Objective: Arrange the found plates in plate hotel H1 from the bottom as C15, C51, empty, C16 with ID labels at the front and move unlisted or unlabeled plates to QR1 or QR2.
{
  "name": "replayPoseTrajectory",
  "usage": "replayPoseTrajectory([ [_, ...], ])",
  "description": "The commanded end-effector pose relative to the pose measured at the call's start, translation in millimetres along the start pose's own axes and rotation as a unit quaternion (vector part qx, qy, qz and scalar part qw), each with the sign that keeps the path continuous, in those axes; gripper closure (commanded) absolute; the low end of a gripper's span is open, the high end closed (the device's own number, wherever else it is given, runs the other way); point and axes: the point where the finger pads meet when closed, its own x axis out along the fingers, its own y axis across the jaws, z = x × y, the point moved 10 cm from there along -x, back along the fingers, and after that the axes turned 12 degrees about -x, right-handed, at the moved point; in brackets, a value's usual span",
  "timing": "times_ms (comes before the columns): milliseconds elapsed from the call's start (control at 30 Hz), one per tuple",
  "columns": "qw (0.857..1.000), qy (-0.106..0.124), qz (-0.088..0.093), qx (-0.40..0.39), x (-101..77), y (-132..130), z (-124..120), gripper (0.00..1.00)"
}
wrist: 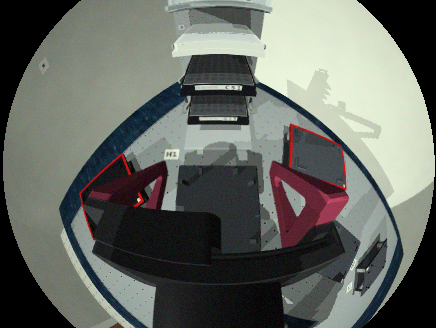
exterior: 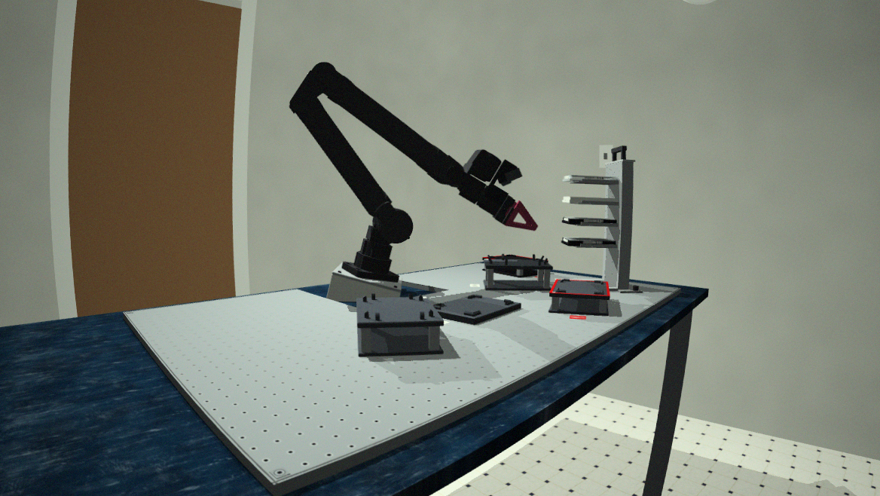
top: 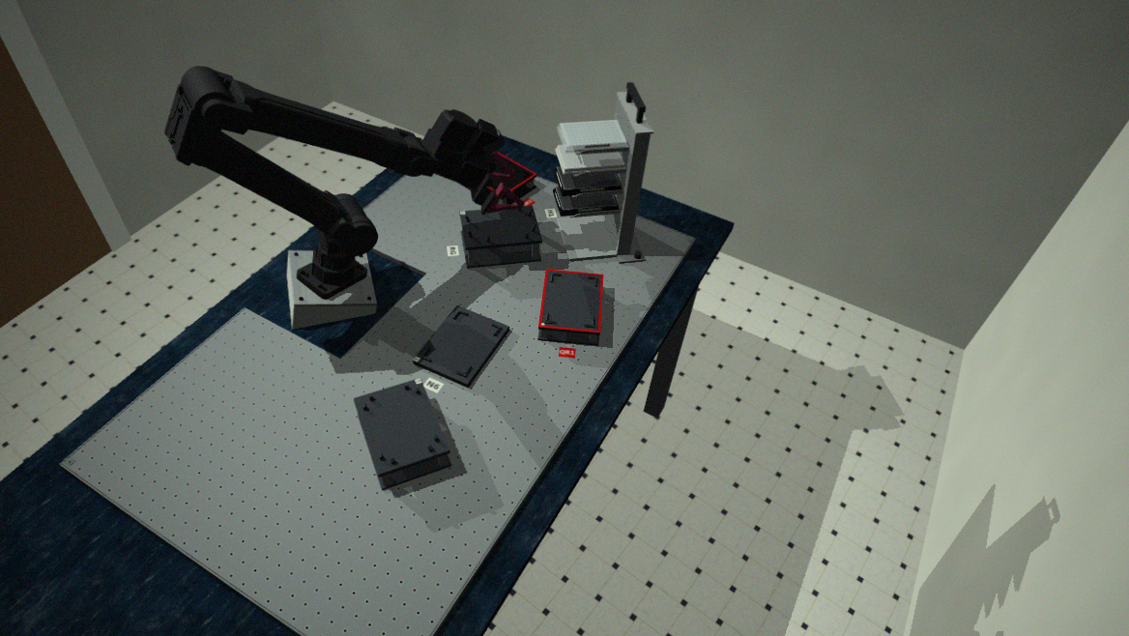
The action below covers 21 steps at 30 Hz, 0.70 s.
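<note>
Hotel H1 (top: 634,189) (exterior: 618,228) holds four plates. The black bottom plate (top: 586,202) (exterior: 588,242) (wrist: 218,107) has a front label, blurred, seemingly C15. The black slot 2 plate (top: 591,182) (exterior: 588,220) (wrist: 218,70) reads C51. The white slot 3 plate (exterior: 585,200) (wrist: 218,47) shows a blank front end. The pale top plate (exterior: 585,179) (wrist: 220,9) is cut off in the wrist view; its ID is unreadable. My gripper (wrist: 218,166) is open and empty, in front of the hotel and above the dark regrip nest RG (top: 502,227) (wrist: 220,200).
Red-rimmed empty nest QR1 (top: 570,300) (exterior: 579,288) (wrist: 317,155) stands beside the hotel. Another red-rimmed nest (top: 517,169) (wrist: 107,180) is partly hidden by my gripper. A low nest (top: 466,346) (exterior: 477,307) and a tall nest (top: 402,430) (exterior: 398,310), both empty, flank the N6 label.
</note>
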Motion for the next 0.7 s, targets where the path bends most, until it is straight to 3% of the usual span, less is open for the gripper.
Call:
replayPoseTrajectory([
  [0,1.000,-0.027,0.002,0.014,-6.1,1.7,8.7,0.00],
  [333,1.000,-0.026,0.002,0.015,-10.3,4.4,-3.8,0.00],
  [367,0.998,-0.054,0.000,0.024,-10.8,2.7,25.3,0.00],
  [433,1.000,-0.026,0.002,0.015,-11.9,5.4,-8.5,0.00],
  [600,1.000,-0.026,0.002,0.015,-14.5,7.1,-16.3,0.00],
  [667,0.999,-0.041,-0.006,0.019,-5.6,2.6,10.7,0.00],
])
